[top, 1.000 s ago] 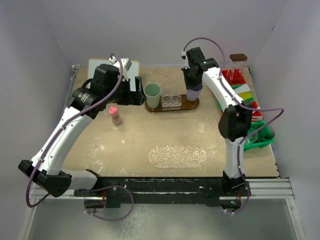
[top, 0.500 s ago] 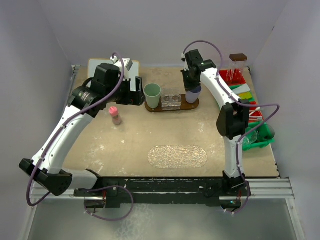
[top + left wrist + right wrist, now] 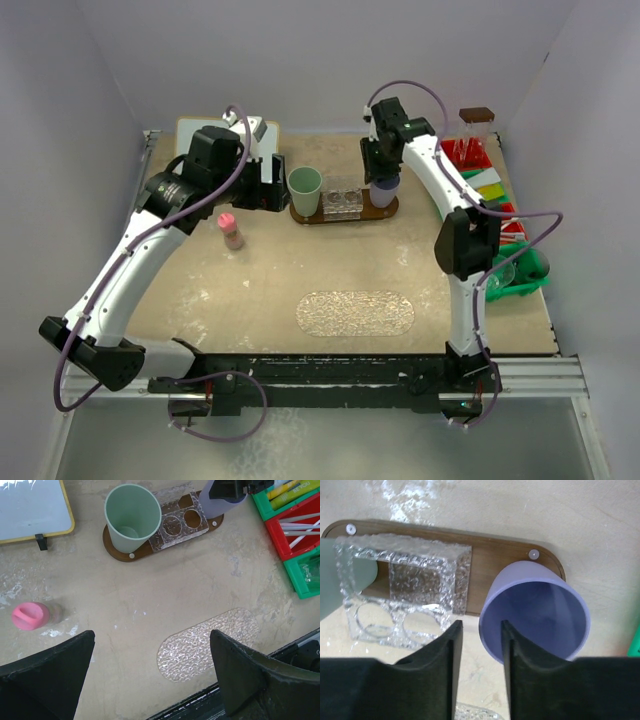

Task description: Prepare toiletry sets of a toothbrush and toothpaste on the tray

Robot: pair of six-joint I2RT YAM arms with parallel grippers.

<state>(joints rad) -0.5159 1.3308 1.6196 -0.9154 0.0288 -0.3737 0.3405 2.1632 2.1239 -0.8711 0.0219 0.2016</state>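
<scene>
A brown oval tray (image 3: 306,216) holds a green cup (image 3: 305,189), a clear rack (image 3: 342,197) with empty holes, and a purple cup (image 3: 384,193) at its right end. My right gripper (image 3: 381,172) is over the purple cup. In the right wrist view the gripper (image 3: 478,625) is slightly open. Its right finger is inside the purple cup (image 3: 540,615) and the left finger stands apart from the wall. My left gripper (image 3: 266,188) is wide open and empty, left of the green cup (image 3: 132,517). Slim toothbrushes (image 3: 300,527) lie in a red bin.
A pink-capped bottle (image 3: 231,230) stands left of the tray. A whiteboard (image 3: 196,130) lies at the back left. Red and green bins (image 3: 495,195) line the right edge. A clear textured oval mat (image 3: 355,313) lies near the front.
My right gripper has carried the purple cup a little left and down onto the tray's right end. The left arm has not moved.
</scene>
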